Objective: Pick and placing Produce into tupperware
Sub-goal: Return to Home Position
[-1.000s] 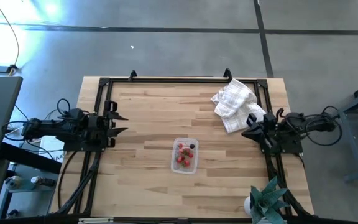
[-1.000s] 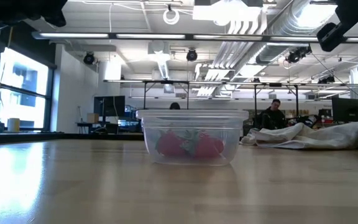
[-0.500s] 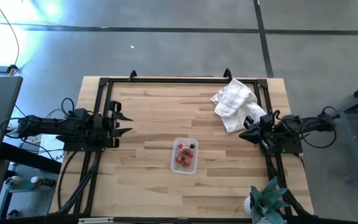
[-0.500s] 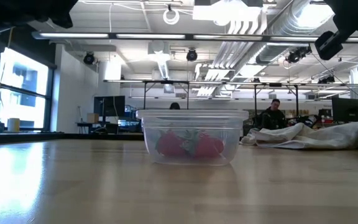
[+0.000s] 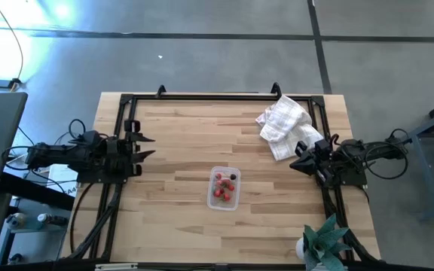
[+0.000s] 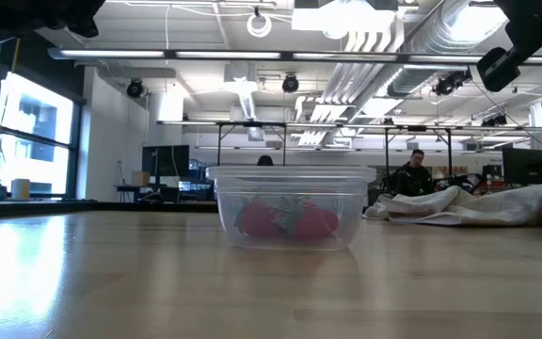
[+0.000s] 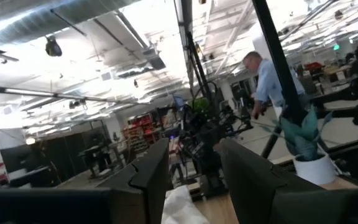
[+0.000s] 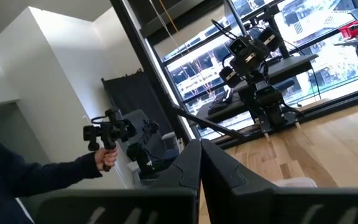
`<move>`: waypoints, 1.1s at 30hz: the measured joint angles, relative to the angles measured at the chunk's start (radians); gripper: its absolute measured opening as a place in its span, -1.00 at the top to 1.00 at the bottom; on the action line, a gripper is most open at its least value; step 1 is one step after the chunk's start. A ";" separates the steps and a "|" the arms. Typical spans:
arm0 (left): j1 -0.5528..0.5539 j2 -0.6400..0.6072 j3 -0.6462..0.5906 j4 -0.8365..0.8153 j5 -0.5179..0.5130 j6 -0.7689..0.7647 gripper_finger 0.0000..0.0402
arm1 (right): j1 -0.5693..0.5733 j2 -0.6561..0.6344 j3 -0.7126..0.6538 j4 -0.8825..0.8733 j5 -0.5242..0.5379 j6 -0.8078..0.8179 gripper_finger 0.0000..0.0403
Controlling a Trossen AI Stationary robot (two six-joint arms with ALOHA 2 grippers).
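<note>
The clear tupperware (image 5: 224,188) stands on its base near the middle of the wooden table (image 5: 179,218). The produce (image 5: 222,189), several small red pieces, lies inside it; the low view shows the red pieces (image 6: 285,221) behind the tupperware's wall (image 6: 292,234). My left gripper (image 5: 148,146) hovers open at the table's left edge, well away from the tupperware, with nothing between its fingers (image 7: 154,177). At the table's right edge my right gripper (image 5: 294,163) hovers shut and holds nothing; its fingers (image 8: 199,168) lie together.
A crumpled white checked cloth (image 5: 286,126) lies at the far right corner, close to my right gripper. A potted plant (image 5: 322,242) stands at the near right corner. A black frame (image 5: 202,97) runs along the table's edges. People show in the room beyond (image 6: 412,174).
</note>
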 joint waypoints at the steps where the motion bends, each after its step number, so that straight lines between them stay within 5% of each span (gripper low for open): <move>1: 0.000 -0.015 -0.001 -0.008 -0.003 0.001 0.32 | 0.000 0.000 0.000 0.000 0.000 0.000 1.00; 11: 0.000 -0.132 -0.004 -0.125 0.002 -0.022 0.32 | 0.000 0.000 0.000 -0.001 0.000 -0.009 1.00; 16: 0.000 -0.132 -0.126 0.063 0.019 -0.037 0.32 | 0.000 0.000 0.000 -0.010 0.000 -0.015 1.00; 23: 0.000 -0.134 -0.120 0.055 0.038 -0.016 0.32 | 0.000 0.000 0.000 -0.015 0.000 -0.003 1.00; 33: 0.000 -0.133 -0.120 -0.126 0.031 -0.029 0.32 | 0.000 0.000 -0.048 -0.071 -0.010 0.005 1.00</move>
